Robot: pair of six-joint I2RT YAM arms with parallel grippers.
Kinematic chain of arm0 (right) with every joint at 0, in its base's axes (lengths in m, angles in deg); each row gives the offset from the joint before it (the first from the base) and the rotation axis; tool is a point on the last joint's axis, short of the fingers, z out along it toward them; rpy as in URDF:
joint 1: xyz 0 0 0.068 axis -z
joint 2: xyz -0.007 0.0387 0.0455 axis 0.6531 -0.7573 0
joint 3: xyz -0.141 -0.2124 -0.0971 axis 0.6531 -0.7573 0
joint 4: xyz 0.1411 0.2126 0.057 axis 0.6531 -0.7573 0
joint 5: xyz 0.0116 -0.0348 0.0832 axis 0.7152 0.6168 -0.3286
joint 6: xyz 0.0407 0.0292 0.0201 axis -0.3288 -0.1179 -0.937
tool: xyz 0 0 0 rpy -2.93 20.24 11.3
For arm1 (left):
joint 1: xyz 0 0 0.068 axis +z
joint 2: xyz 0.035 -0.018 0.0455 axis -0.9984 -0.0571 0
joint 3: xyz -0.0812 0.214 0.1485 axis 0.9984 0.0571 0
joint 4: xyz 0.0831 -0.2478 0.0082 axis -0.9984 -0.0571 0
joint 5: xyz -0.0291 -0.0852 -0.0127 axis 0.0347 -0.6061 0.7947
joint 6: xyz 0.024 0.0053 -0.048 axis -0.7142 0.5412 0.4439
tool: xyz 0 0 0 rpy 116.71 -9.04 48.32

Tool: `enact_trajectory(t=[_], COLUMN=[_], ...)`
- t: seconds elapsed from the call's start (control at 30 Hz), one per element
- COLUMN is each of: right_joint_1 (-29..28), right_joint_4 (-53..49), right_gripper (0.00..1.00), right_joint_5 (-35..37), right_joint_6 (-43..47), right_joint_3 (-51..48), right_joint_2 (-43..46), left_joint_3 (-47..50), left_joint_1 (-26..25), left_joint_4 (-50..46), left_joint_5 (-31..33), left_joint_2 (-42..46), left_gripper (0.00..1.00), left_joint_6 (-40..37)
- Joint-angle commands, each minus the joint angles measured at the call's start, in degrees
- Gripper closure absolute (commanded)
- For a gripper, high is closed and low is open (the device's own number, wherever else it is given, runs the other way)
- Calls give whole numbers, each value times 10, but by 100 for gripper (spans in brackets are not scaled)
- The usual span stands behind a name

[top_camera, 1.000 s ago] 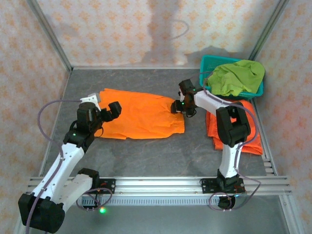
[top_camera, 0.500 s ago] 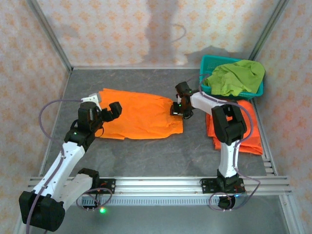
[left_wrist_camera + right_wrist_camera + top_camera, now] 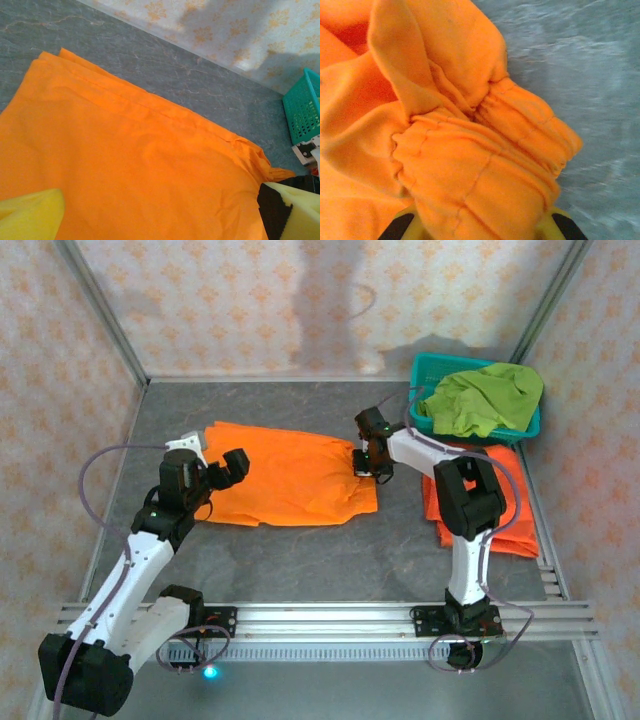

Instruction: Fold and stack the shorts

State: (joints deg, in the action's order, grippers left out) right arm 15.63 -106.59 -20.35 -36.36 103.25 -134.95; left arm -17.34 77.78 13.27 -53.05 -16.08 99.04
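Observation:
A bright orange pair of shorts [image 3: 290,475] lies spread flat in the middle of the table. My right gripper [image 3: 362,462] is at its right edge, shut on the bunched elastic waist [image 3: 485,165], which bulges between the yellow fingertips [image 3: 402,226]. My left gripper [image 3: 225,468] hovers open over the left part of the same shorts [image 3: 140,165], nothing between its pads [image 3: 30,215]. More orange shorts [image 3: 510,510] lie folded at the right. Lime-green shorts [image 3: 485,398] are heaped in the basket.
The teal mesh basket [image 3: 425,368] stands at the back right corner, its side also in the left wrist view [image 3: 302,115]. Patterned walls close in the back and sides, and a metal rail [image 3: 320,615] runs along the near edge.
My right gripper has closed on the shorts' right edge and stayed at about the same place, bunching the cloth. The left arm has stayed in place, open.

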Motion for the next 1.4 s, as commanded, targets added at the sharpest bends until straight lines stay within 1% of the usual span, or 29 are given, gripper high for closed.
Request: enact_trajectory(t=[0.0, 0.17, 0.37, 0.53, 0.67, 0.9, 1.1, 1.37], right_joint_1=[-2, -11, -14, -16, -20, -23, -28, -32], right_joint_4=[-87, -181, -242, -273, -298, -337, -367, -373], right_gripper=[100, 100, 100, 100, 100, 100, 100, 100], right_joint_5=[101, 208, 298, 342, 394, 478, 569, 641], right_joint_6=[50, 116, 163, 186, 203, 228, 254, 294], right_joint_3=[35, 94, 140, 176, 207, 249, 286, 326], right_joint_2=[33, 39, 43, 37, 31, 23, 10, -4], left_joint_3=[-1, -1, -5, -17, -25, -32, -36, -36], left_joint_1=[2, 3, 2, 2, 0, -12, -18, -25], left_joint_4=[-6, -3, -1, -4, -5, -3, -1, 12], left_joint_5=[14, 12, 4, -20, -37, -44, -48, -63], left_joint_2=[12, 12, 7, -13, -33, -58, -73, -86], left_gripper=[0, 0, 0, 0, 0, 0, 0, 0], left_joint_6=[-13, -11, -10, -12, -15, -19, -22, -15])
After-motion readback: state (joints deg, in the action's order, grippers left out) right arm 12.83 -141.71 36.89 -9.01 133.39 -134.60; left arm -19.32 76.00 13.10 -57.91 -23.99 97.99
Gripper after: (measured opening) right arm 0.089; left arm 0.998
